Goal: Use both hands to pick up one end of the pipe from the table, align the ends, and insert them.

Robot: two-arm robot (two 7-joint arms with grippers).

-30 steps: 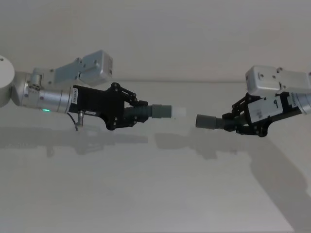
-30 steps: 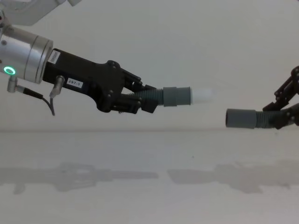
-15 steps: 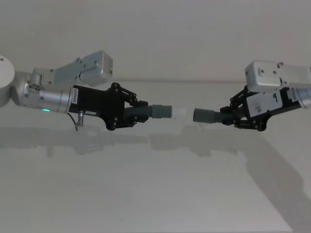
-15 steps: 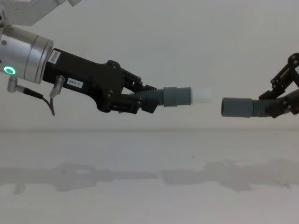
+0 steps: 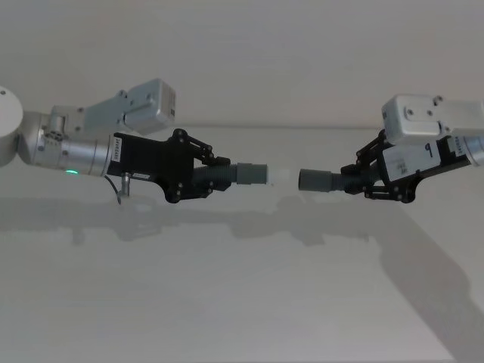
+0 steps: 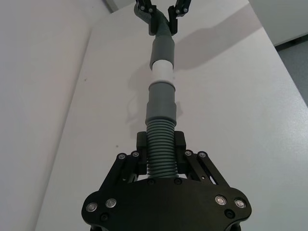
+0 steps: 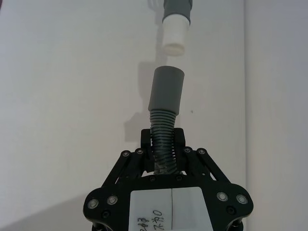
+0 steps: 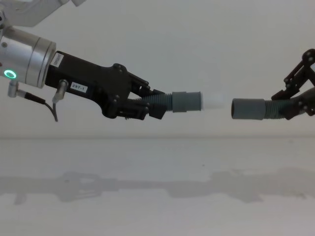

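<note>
Head view, from far left: clamps the jaws of the left gripper [image 5: 219, 172] on the ribbed body of the plug-tipped hose piece [image 5: 227, 175], well above the bench [image 5: 242, 302]. Aims the grey collar [image 5: 253, 173] and white plug tip [image 5: 278, 176] rightward at the open socket [image 5: 314, 181]. Leaves a narrow gap between tip and socket mouth, plain in the chest and right wrist views. Grips the second hose piece [image 5: 344, 184] at right in the jaws of the right gripper [image 5: 355, 180], clamped on the ribs just behind the socket.

Counts the pickup as done, judging by both pieces held clear of the bench. Rates the alignment as close but not exact, with the socket a touch lower than the plug in the chest view and slightly to one side in the right wrist view. Leaves the insertion itself to do.

Reads "297-1" on a small white tag [image 8: 78, 87] on the left gripper's body, beside the green ring light [image 8: 10, 74] on the silver wrist. Carries a white label [image 5: 412, 159] on the right gripper, marked with one dark character like a "P" or a "9". Shows handwriting on that label in the right wrist view, cut off at the edge and not surely legible.
</note>
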